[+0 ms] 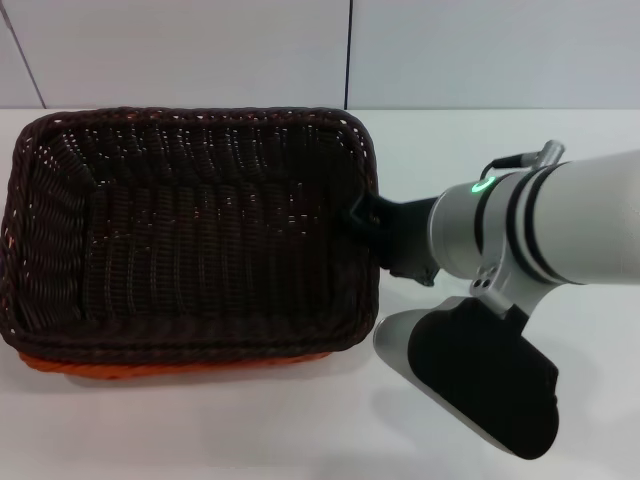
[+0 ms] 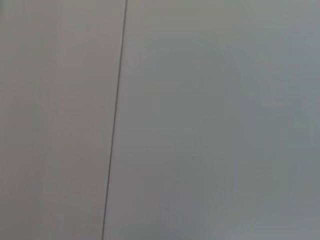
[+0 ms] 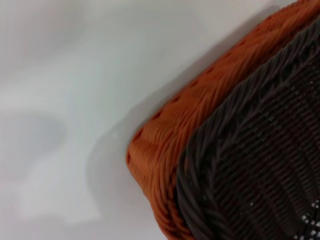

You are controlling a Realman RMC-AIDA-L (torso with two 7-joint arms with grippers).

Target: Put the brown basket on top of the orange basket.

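Observation:
The brown basket (image 1: 200, 230) sits nested on top of the orange basket (image 1: 150, 368), which shows only as a thin orange strip under its front rim. My right gripper (image 1: 362, 215) is at the brown basket's right rim, at or just touching the braided edge. The right wrist view shows a corner of both baskets close up, the brown basket (image 3: 260, 165) inside the orange basket (image 3: 165, 150). My left gripper is out of view; the left wrist view shows only a plain grey surface with a thin dark seam (image 2: 114, 125).
The baskets stand on a white table (image 1: 300, 430) on its left side. A white panelled wall (image 1: 200, 50) runs along the back. My right arm (image 1: 560, 230) reaches in from the right, its dark wrist camera housing (image 1: 480, 375) low over the table's front right.

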